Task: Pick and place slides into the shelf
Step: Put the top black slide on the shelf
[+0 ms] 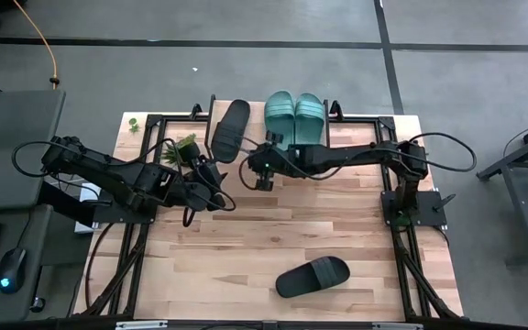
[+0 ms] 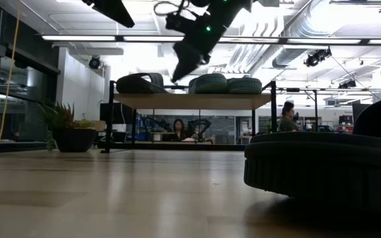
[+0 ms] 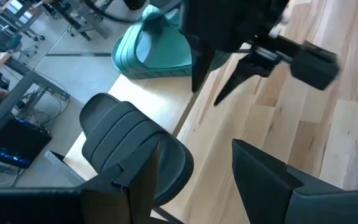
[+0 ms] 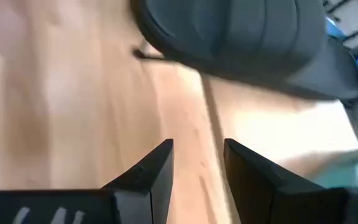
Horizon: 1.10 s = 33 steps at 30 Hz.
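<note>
On the shelf [image 1: 246,137] at the table's far edge, a black slide [image 1: 230,128] lies slantwise, sole down. Two teal slides [image 1: 293,115] lie side by side to its right. A second black slide [image 1: 312,275] lies sole down on the tabletop near the front edge. My right gripper [image 1: 262,176] hovers open in front of the shelf, just right of the shelved black slide [image 4: 241,31], with nothing between its fingers. My left gripper [image 1: 211,176] hangs open to the left of it, facing that slide [image 3: 129,143], also with nothing between its fingers.
A small potted plant [image 1: 186,147] stands at the shelf's left end, close to my left gripper. Black frame rails [image 1: 122,266] run along the table's left and right sides. Bare wood lies between the shelf and the front slide [image 2: 329,158]. People sit in the room beyond.
</note>
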{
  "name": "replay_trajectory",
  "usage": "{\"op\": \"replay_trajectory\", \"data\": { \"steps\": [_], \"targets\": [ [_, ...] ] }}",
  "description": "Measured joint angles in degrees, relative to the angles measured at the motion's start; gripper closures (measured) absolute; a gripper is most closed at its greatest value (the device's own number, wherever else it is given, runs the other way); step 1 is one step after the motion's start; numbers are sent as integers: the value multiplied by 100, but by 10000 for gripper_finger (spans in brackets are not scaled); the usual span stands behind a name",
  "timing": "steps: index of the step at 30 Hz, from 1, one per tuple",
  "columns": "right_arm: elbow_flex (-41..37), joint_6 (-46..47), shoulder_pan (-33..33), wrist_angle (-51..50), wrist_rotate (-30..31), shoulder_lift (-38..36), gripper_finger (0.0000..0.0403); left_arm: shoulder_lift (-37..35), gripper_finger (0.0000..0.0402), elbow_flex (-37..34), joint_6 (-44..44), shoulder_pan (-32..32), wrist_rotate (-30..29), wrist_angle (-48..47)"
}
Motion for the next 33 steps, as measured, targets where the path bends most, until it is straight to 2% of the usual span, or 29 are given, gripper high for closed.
{"op": "replay_trajectory", "data": {
  "steps": [3, 14, 20, 27, 33],
  "targets": [
    [0, -107, -187, -40, -34, -42, 272, 0, 218, 0, 0, 0, -1, 2],
    [0, -396, -1385, 802, -1537, -141, 272, 0, 218, -2, 4, 0, -17, 46],
    [0, -432, -1649, 1435, -2216, -141, 272, 0, 218, -2, 9, 0, -152, 54],
    [0, -427, -1814, 1668, -2517, -141, 272, 0, 218, -2, 9, 0, -159, 59],
    [0, -390, -1843, 1450, -2332, -141, 272, 0, 218, -14, -89, 6, -181, 57]
  ]
}}
